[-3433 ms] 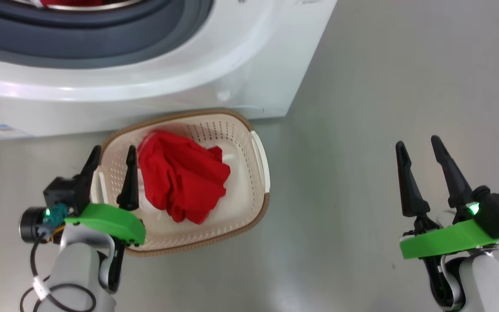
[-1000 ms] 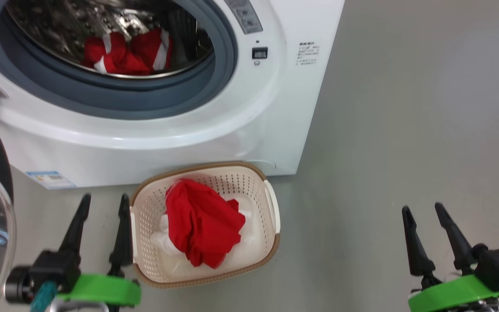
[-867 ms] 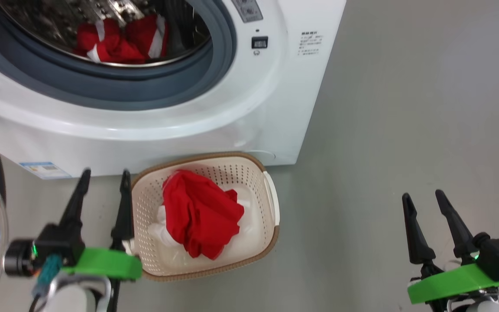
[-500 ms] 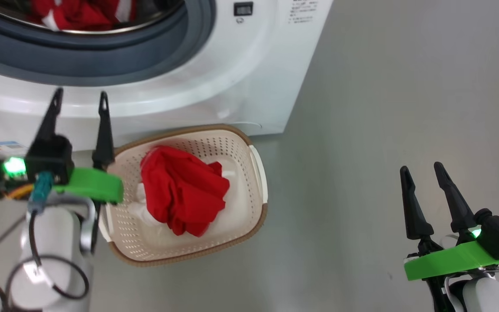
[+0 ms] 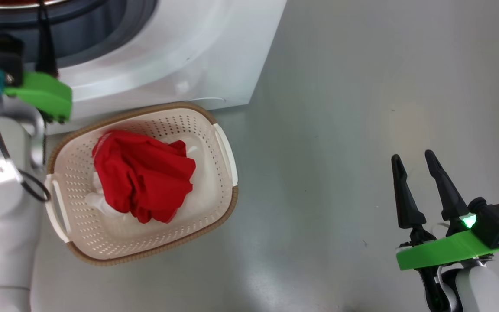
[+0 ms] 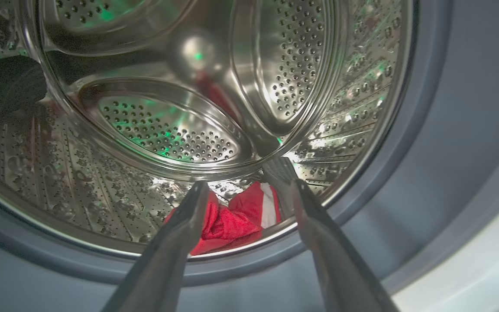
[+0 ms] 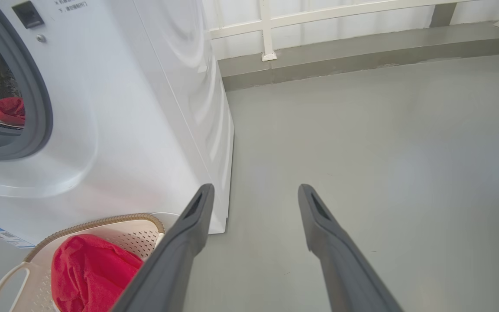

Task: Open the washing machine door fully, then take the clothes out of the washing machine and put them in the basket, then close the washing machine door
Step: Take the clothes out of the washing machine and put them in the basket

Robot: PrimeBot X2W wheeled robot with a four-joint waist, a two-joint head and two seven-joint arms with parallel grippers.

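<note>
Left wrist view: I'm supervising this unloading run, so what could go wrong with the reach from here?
1. The open left claw points at the red clothes lying low behind the drum's steel lip; it could strike that lip or the grey gasket.
2. The basket sits close by the washing machine, beside the left arm; lowering could knock it.

No legible txt; print on washing machine & its blue label too small.
</note>
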